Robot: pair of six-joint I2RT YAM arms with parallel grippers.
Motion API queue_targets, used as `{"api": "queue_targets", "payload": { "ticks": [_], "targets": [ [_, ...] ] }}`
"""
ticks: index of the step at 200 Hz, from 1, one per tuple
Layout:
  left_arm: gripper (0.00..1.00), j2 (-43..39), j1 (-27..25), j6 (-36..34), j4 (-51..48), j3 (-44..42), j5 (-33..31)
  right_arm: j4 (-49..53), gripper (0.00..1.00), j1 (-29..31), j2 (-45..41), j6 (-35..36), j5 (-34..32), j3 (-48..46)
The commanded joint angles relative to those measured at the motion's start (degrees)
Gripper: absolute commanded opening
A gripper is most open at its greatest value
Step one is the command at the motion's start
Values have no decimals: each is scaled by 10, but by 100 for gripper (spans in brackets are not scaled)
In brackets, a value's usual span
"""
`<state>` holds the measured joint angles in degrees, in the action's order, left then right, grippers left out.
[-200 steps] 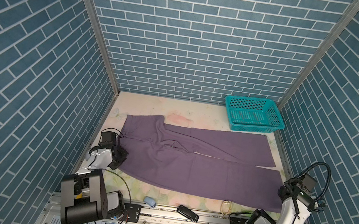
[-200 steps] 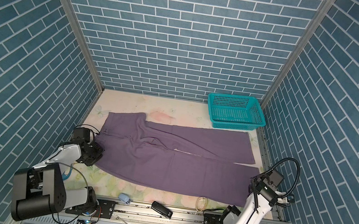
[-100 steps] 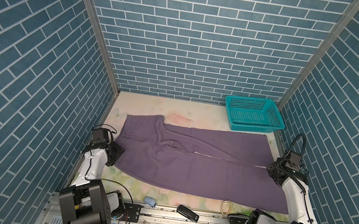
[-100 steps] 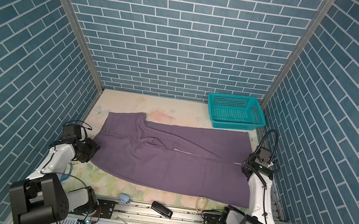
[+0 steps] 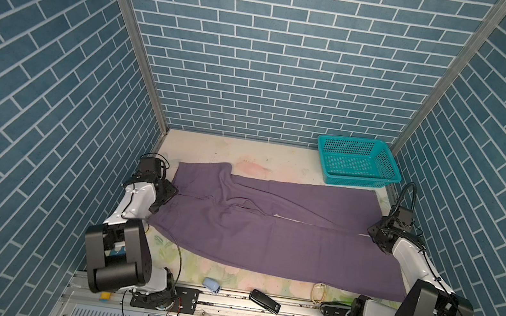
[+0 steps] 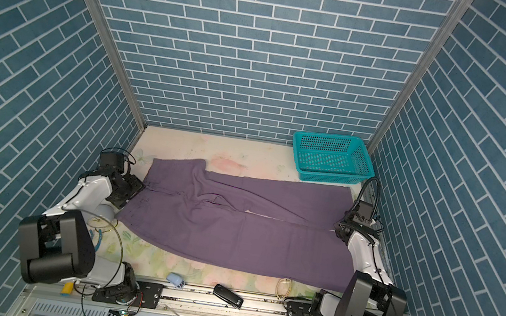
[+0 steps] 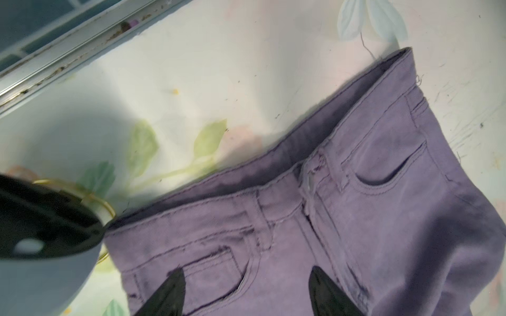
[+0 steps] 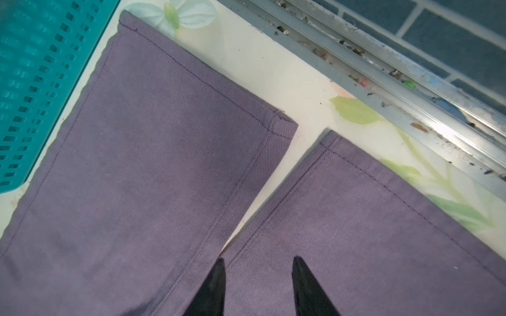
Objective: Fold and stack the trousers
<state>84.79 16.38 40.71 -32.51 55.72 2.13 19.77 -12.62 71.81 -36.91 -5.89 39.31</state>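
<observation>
Left wrist view: left claw [image 7: 246, 270] spread over front pocket of muted purple, thin-fabric trousers [image 7: 356, 219], gripping nothing. Right claw [image 8: 258, 262] spread too, at hems. Laid flat across floral desk [image 5: 245, 154], waist left. Looks soft, light, saggy; best pinched at waistband and hem corners.

Teal slotted basket [image 5: 357, 181] upright at the far right corner of the desk [image 5: 246, 151], near the back wall. Desk has a pale floral cover. Near edge: small light-blue item [image 5: 211, 284], maybe a toy car, can't confirm. Black flat device [image 5: 264, 301] lies tilted on the aluminium rail [image 5: 225, 300] just past that edge. Thin gold wire loop [image 5: 319, 292] at the near edge, right of centre. Second gold loop [image 6: 101, 224] by the left edge. Yellow piece [image 6: 67, 287] on the frame at the near left corner. Blue brick-pattern walls [image 5: 274, 67] on three sides.
</observation>
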Motion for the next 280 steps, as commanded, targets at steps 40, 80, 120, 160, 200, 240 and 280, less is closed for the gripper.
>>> {"api": "queue_targets", "payload": {
  "ticks": [40,80,120,160,200,240,280],
  "targets": [
    [70,127,-28,15,-3,71,-47,-94,35,2,84,60,105,52],
    [68,185,-28,15,-11,121,-50,-120,1,3,195,60,148,120],
    [68,211,-27,10,-18,141,-55,-155,0,3,288,42,159,166],
    [67,204,-25,10,-17,135,-62,-102,0,-5,331,-16,119,203],
    [67,199,-2,12,-29,116,-53,-157,0,-77,369,-137,187,161],
    [61,142,45,25,-18,38,-70,-152,0,-96,396,-189,215,187],
    [58,124,70,19,-6,26,-52,-158,0,-97,398,-193,214,187]
  ]
}}
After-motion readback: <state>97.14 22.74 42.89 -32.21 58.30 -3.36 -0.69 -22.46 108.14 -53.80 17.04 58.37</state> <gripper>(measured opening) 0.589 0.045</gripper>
